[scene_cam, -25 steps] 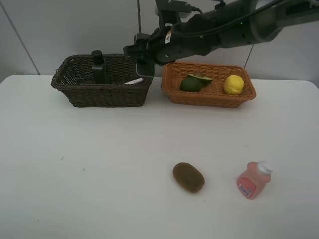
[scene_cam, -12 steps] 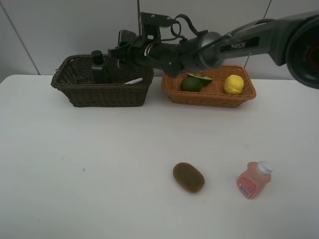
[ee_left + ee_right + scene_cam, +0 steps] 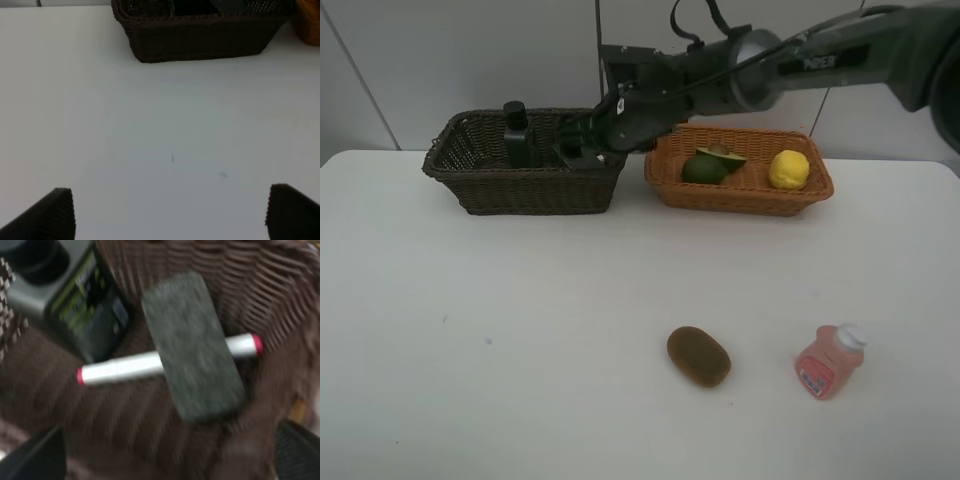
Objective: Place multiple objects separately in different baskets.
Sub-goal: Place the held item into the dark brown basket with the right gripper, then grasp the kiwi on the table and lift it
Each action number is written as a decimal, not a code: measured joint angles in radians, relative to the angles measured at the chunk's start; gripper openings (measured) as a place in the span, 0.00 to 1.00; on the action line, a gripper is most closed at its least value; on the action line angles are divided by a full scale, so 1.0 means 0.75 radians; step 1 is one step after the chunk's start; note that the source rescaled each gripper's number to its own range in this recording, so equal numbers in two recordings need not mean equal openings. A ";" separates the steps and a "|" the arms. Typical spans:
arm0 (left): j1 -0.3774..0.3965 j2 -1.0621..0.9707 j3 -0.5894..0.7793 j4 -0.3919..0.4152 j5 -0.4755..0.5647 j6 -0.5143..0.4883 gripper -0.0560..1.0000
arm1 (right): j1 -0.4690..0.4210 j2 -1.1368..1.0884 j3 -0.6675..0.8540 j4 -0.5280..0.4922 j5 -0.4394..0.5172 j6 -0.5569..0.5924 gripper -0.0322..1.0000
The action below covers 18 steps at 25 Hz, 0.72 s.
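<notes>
Black eraser (image 3: 192, 345): lies free just ahead of my right gripper (image 3: 167, 455), centred between my jaws. It rests across the white-pink marker (image 3: 120, 367) inside the dark brown basket (image 3: 280, 300). I judge it light, blocky and probably felt-faced, though the view is blurred; best pinched across its long sides. My jaws are spread wide, holding nothing. My left gripper (image 3: 170, 212) is likewise wide and empty.

Black eraser (image 3: 192, 345) — blurred — covers the middle of the white-pink marker (image 3: 117, 369), inside the dark brown basket (image 3: 280, 285).
</notes>
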 joint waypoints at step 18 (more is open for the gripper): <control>0.000 0.000 0.000 0.000 0.000 0.000 1.00 | 0.000 -0.457 0.353 0.114 1.147 -0.270 1.00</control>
